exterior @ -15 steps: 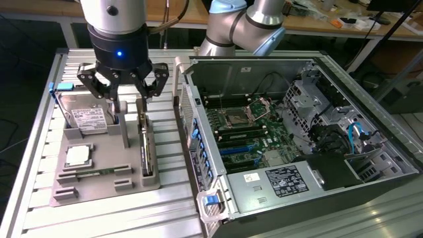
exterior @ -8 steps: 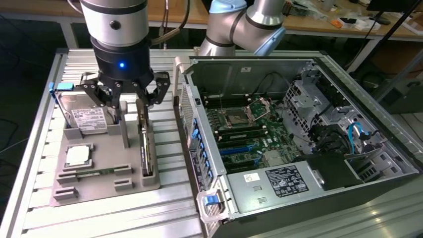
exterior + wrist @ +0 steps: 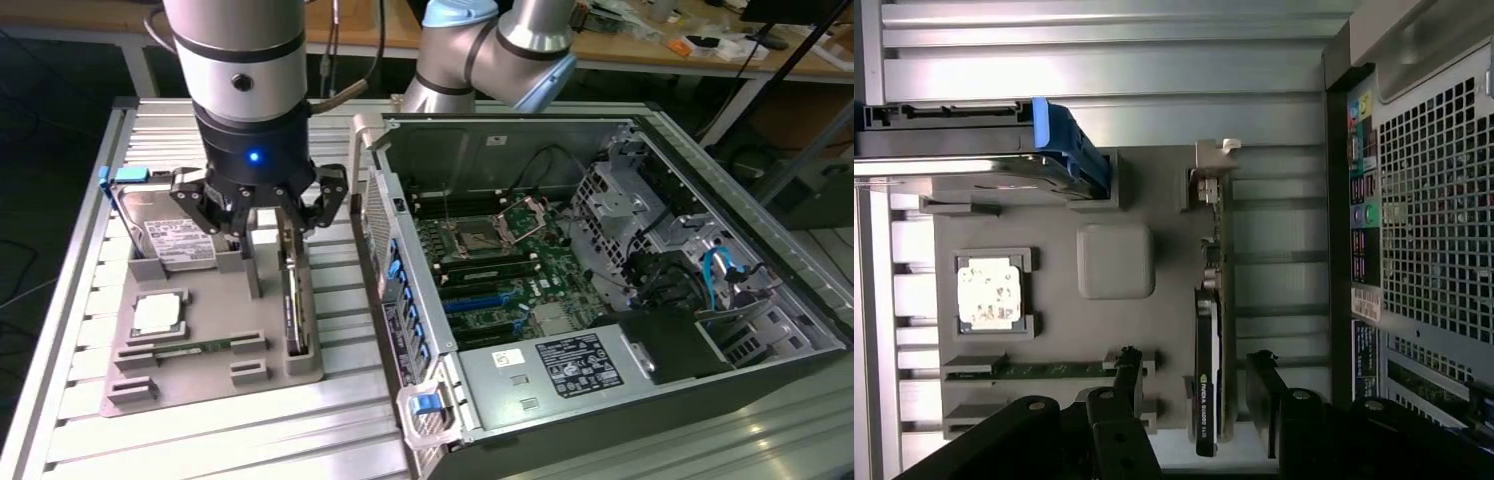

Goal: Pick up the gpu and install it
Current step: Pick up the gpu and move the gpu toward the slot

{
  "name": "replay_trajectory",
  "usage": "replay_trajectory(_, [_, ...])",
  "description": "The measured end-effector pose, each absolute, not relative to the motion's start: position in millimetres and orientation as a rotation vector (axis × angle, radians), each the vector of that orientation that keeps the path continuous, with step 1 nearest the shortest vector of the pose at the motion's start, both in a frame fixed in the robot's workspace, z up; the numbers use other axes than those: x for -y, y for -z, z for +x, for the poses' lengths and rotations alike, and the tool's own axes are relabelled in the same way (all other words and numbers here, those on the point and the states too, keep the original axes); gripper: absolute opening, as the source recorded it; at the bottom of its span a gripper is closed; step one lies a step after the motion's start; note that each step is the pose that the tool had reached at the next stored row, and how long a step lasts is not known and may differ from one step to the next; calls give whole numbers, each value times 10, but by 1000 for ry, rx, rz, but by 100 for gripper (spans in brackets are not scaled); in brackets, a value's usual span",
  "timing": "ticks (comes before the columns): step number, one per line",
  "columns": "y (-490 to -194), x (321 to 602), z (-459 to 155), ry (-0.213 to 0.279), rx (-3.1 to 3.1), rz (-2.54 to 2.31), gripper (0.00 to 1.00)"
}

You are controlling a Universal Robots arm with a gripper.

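Open end effector (image 3: 262,224) hangs over the gpu (image 3: 294,300), fingers (image 3: 1128,372) either side, not touching. The gpu stands on edge in a grey holder (image 3: 187,378).

Arm (image 3: 247,60): one, last section upright, wrist pointing straight down. Gripper (image 3: 271,228): black, fingers (image 3: 1126,375) spread wide apart, tips lowermost. Blue light (image 3: 254,156) lit on the wrist housing (image 3: 254,125).

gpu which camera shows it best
The wrist view: the gpu is seen whole along its top edge, standing in the grey holder, between the fingers of the open tool. The exterior view shows it edge-on, its far end hidden behind the tool.
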State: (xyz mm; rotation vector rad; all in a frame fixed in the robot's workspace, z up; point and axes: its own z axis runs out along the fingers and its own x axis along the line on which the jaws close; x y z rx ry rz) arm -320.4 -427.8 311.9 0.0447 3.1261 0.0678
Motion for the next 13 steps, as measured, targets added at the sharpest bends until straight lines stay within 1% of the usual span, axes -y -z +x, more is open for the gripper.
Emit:
replay_trajectory(6, [-2990,4364,-3194,-68,-3126,45,54])
replay_trajectory(13, [-2864,4393,-3131,-68,-3126,45,54])
